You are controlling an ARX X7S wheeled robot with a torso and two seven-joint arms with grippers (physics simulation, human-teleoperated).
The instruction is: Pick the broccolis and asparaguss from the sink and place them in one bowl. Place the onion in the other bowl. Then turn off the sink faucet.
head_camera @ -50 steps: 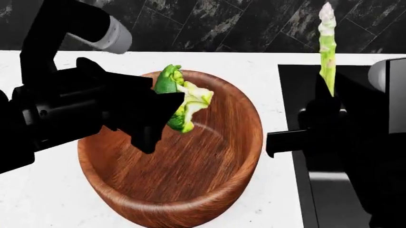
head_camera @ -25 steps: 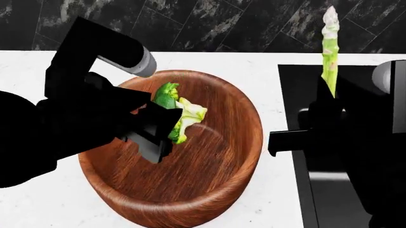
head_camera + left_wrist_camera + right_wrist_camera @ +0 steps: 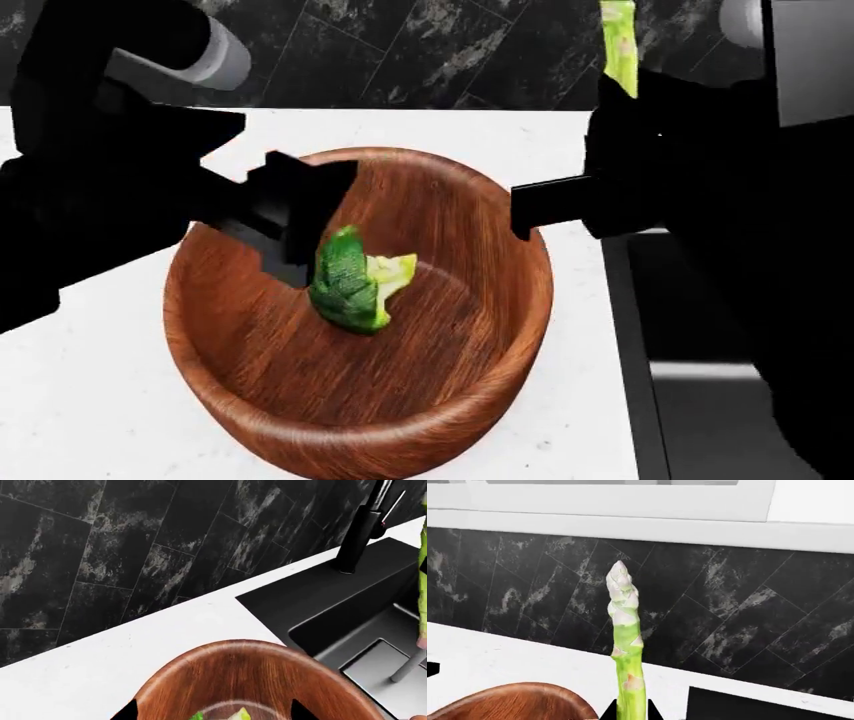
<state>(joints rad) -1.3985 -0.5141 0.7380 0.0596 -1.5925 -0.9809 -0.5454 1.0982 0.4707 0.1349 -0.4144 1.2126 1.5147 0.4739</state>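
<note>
Head view: broccoli (image 3: 352,280) lies loose in wooden bowl (image 3: 441,400), left pincer (image 3: 287,225) open above it. Right pincer (image 3: 627,715) clamps upright asparagus (image 3: 626,645); faucet (image 3: 357,535) only in left wrist view.

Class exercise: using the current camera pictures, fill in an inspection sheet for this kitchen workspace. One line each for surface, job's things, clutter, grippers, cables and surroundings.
Surface: white speckled counter, with the black sink set into it.
Job's things: broccoli floret lying inside the wooden bowl; asparagus spear held upright; black faucet at the back of the sink. Onion and patterned bowl not in view.
Clutter: nothing seen.
Grippers: left gripper over the bowl, open, apart from the broccoli; right gripper shut on the asparagus, near the bowl's rim on the sink side.
Cables: nothing seen.
Surroundings: black marbled tile wall; white window frame above it.
</note>
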